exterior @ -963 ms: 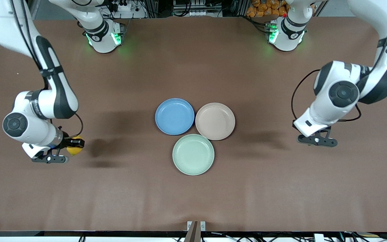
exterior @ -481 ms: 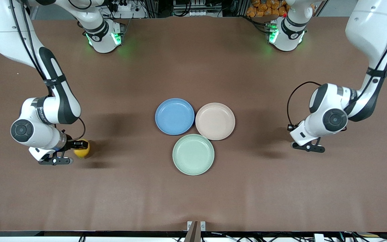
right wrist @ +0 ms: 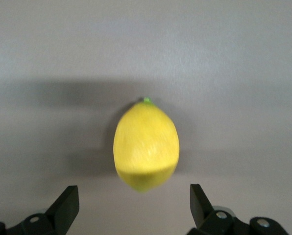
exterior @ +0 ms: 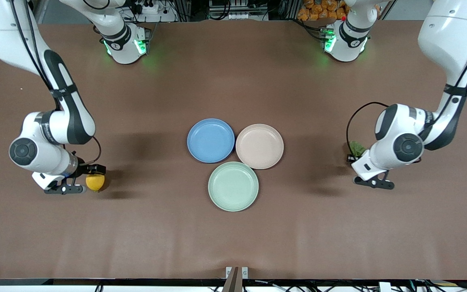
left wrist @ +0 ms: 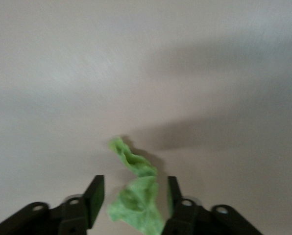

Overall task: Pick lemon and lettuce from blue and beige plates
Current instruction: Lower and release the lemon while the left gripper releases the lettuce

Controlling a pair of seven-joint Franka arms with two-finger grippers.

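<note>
Both arms you see bent low at their own table ends. The right gripper (right wrist: 131, 205) stands wide open above the lemon (right wrist: 145, 145) on the table; the left gripper (left wrist: 133, 198), fingers parted, is above the lettuce (left wrist: 135, 196). The blue plate (exterior: 211, 140) and beige plate (exterior: 260, 146) sit mid-table.

Robotics lab: two arm bases w/ green status lights (exterior: 126, 46) bolted along the brown table (exterior: 233, 235) edge, cable bundles and alu-frame racking just past that edge.
</note>
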